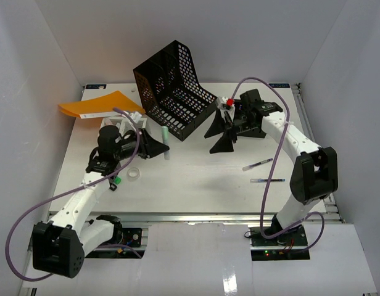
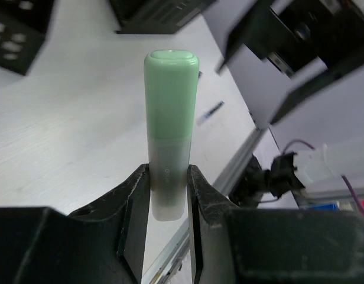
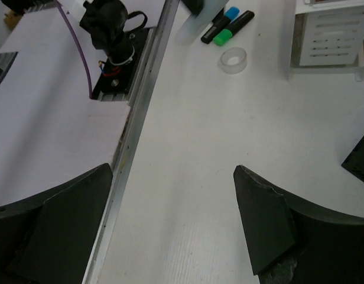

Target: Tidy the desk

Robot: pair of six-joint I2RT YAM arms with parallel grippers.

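Observation:
The desk [image 1: 196, 185] is a white tabletop with a metal rail along its front edge. My left gripper [image 1: 159, 145] is shut on a pale green marker [image 1: 166, 137] at the desk's left middle. In the left wrist view the marker [image 2: 170, 118] stands up between the two fingers [image 2: 132, 207], pinched near its pale lower end, cap away from the camera. My right gripper [image 1: 208, 144] hangs open over the middle of the desk, just in front of the black file holder [image 1: 174, 86]. Between its fingers [image 3: 265, 219] I see only bare desk [image 3: 200, 118].
An orange folder [image 1: 97, 105] lies at the back left. A tape roll [image 1: 134, 174] and a green highlighter [image 1: 116, 180] lie near the left arm. Two pens [image 1: 258, 164] lie at the right. A white organizer [image 3: 330, 32] stands beyond the tape roll [image 3: 234, 60].

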